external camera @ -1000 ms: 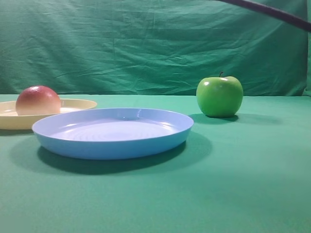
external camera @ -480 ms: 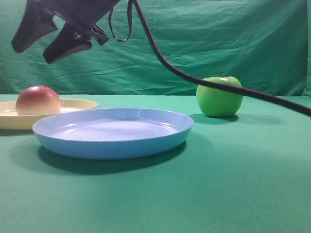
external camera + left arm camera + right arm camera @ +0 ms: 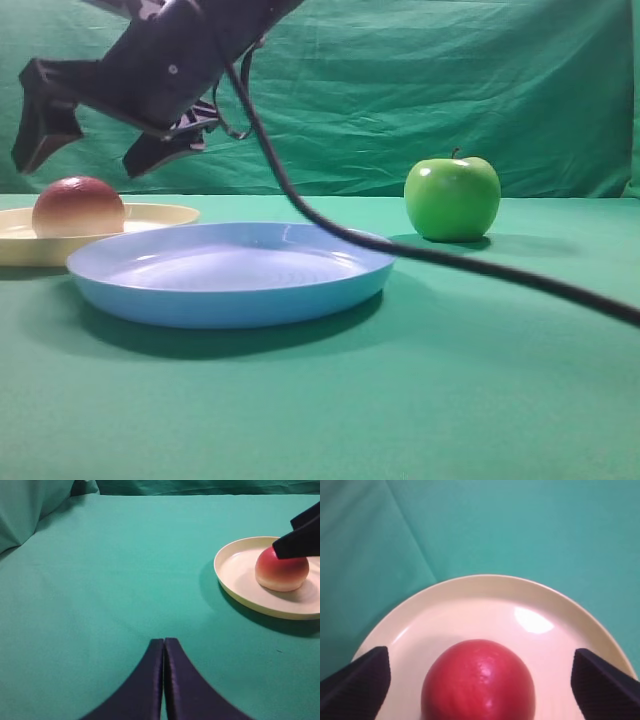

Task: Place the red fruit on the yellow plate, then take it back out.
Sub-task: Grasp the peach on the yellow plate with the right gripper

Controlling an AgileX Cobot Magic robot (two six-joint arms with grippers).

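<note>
The red fruit (image 3: 78, 207) (image 3: 478, 682) (image 3: 281, 571) rests on the yellow plate (image 3: 160, 215) (image 3: 485, 595) (image 3: 235, 575) at the far left of the table. My right gripper (image 3: 85, 150) (image 3: 480, 665) hangs open just above the fruit, one finger on each side, apart from it. Its dark fingers (image 3: 357, 680) frame the fruit in the right wrist view. My left gripper (image 3: 163, 642) is shut with nothing between its fingers, low over bare cloth to the left of the plate.
A larger light-blue plate (image 3: 232, 272) stands in front of the yellow one. A green apple (image 3: 452, 197) sits at the back right. The right arm's black cable (image 3: 420, 252) sweeps across the blue plate's rim toward the right edge. Green cloth covers table and backdrop.
The right arm has come into view from above and lowered toward the fruit, its jaws spread wide. Fruit, plates and apple have stayed put.
</note>
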